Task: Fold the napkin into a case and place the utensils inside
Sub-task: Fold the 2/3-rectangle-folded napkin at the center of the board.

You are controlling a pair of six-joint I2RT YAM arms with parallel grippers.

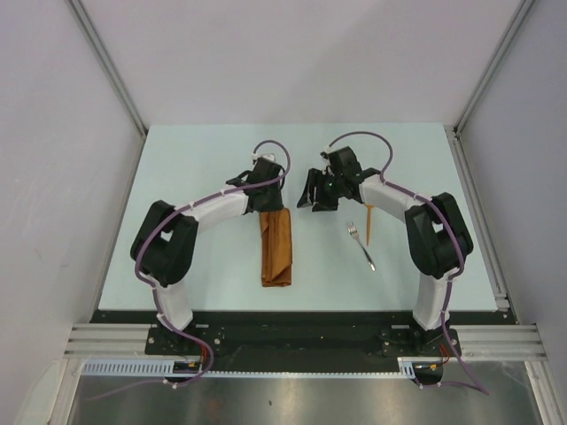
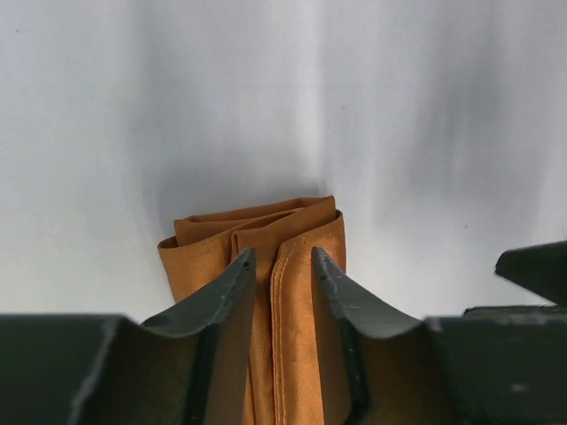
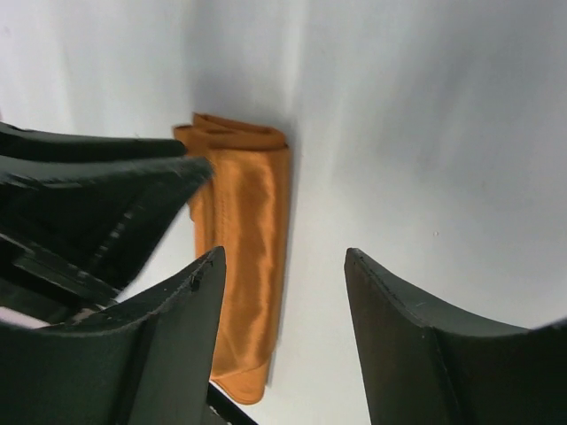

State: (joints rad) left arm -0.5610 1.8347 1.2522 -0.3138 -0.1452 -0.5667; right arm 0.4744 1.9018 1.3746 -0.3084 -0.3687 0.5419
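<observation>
The left gripper [image 2: 282,252] has its jaws only a little apart, and a strip of the rust-orange cloth runs between them. Whether they pinch this strip or only straddle it, I cannot tell. The cloth is the napkin already made into the case [image 1: 275,252], a long narrow pocket flat on the tabletop [image 1: 195,159]. The left jaws are at its far end, and the rest of it runs back from them toward the arm bases.

The right gripper [image 3: 283,257] hovers just beside the left one, on its right. Its jaws are wide apart and hold nothing. In its own view the case shows in the left part of the gap between the jaws, and only bare tabletop is in the right part.

Further out, nearer to the bases than the right jaws, lies the fork [image 1: 361,242]. Just beside the fork I see an orange sliver, which I take for the spoon [image 1: 368,228]. Both are outside the case, well apart from it.

In my judgement the folding is done, and the step in hand is the opening of the pocket's mouth. The next move calls for the left jaws to hold the mouth up, while the right jaws go back for the fork and slide it in lengthwise.
</observation>
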